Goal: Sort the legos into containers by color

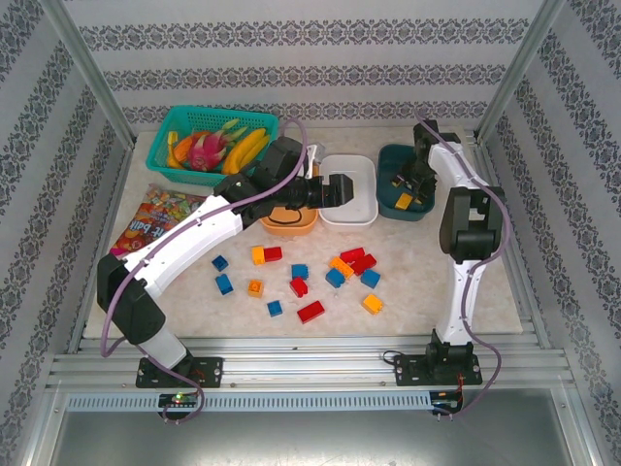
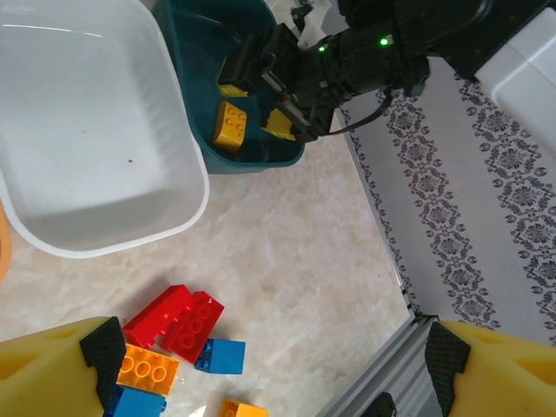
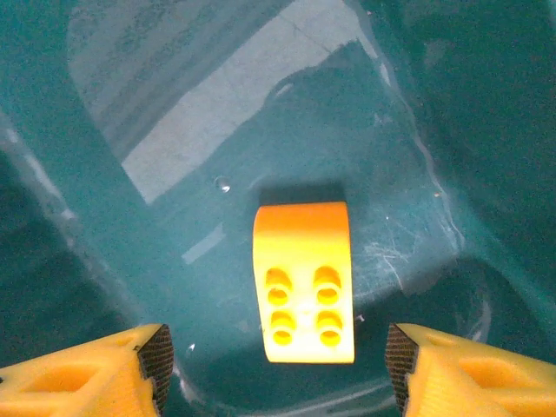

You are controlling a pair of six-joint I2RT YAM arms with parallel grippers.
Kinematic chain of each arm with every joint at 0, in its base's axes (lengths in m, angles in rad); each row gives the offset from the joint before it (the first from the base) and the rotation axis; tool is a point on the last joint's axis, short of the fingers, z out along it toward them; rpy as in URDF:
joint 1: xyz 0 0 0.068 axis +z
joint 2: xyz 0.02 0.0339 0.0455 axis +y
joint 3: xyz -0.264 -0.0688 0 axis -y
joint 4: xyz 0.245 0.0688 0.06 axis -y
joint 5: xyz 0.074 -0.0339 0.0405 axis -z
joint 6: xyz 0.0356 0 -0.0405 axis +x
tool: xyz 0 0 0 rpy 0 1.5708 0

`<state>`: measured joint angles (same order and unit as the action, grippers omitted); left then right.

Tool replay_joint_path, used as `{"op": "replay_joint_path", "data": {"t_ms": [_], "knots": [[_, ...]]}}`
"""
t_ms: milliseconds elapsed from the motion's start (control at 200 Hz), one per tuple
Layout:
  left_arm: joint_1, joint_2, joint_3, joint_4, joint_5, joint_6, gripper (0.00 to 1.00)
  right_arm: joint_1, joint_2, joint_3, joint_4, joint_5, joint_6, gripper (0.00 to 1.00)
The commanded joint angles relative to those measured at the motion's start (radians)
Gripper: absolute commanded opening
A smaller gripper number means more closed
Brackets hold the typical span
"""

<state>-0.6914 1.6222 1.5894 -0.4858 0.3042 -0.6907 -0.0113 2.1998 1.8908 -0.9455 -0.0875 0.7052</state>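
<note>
The right gripper [image 3: 278,387] hangs inside the dark teal tray [image 3: 434,113], and its two yellow fingers [image 3: 87,378] stand apart. Between them, a little ahead of the tips, one yellow brick [image 3: 304,282] lies flat on the tray floor with its studs up. No finger touches it, so the grip is released and the brick lies free.

The left gripper [image 2: 274,378] is spread wide as well and holds nothing. It hovers above the table [image 2: 304,261]. The white tray [image 2: 87,130] is ahead of it and to one side, and the teal tray is further ahead. Close in front of one of its fingers lie two red bricks [image 2: 178,321] touching each other, with an orange brick [image 2: 149,369] and a blue brick [image 2: 224,356] just beside them.

Seen from above, the loose legos [image 1: 310,312] are scattered on the table behind both grippers, toward the arm bases. The orange tray [image 1: 288,225] sits partly under the left arm
</note>
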Motion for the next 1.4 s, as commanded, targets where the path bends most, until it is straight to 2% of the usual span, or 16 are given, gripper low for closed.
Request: {"op": "replay_joint_path", "data": {"t_ms": [0, 140, 250, 355, 500, 610, 744, 884, 1029, 1114, 1399], "knots": [[0.012, -0.076, -0.028, -0.084, -0.082, -0.018, 0.92, 0.004, -0.175, -0.020, 0.000, 0.001, -0.036, 0.68], [0.019, -0.177, -0.100, -0.221, -0.205, -0.062, 0.92, 0.075, -0.426, -0.178, 0.112, 0.005, -0.079, 0.67], [0.040, -0.284, -0.222, -0.310, -0.273, -0.120, 0.92, 0.190, -0.645, -0.391, 0.243, 0.026, -0.118, 0.71], [0.075, -0.382, -0.350, -0.405, -0.323, -0.181, 0.91, 0.314, -0.834, -0.602, 0.382, -0.011, -0.145, 0.74], [0.159, -0.491, -0.505, -0.532, -0.357, -0.259, 0.91, 0.531, -1.032, -0.852, 0.530, -0.022, -0.194, 0.76], [0.245, -0.532, -0.608, -0.513, -0.321, -0.258, 0.91, 0.675, -1.120, -0.998, 0.632, -0.023, -0.182, 0.77], [0.366, -0.480, -0.677, -0.435, -0.250, -0.232, 0.91, 0.819, -1.145, -1.121, 0.758, -0.031, -0.186, 0.79], [0.464, -0.363, -0.685, -0.346, -0.180, -0.226, 0.91, 0.907, -1.102, -1.172, 0.839, -0.047, -0.194, 0.81], [0.508, -0.222, -0.645, -0.303, -0.165, -0.206, 0.90, 0.923, -1.042, -1.164, 0.853, -0.076, -0.178, 0.81], [0.527, -0.156, -0.634, -0.275, -0.153, -0.193, 0.83, 0.925, -1.031, -1.152, 0.853, -0.078, -0.180, 0.81], [0.552, -0.003, -0.615, -0.194, -0.149, -0.170, 0.69, 0.926, -1.020, -1.120, 0.831, -0.076, -0.197, 0.81]]}}
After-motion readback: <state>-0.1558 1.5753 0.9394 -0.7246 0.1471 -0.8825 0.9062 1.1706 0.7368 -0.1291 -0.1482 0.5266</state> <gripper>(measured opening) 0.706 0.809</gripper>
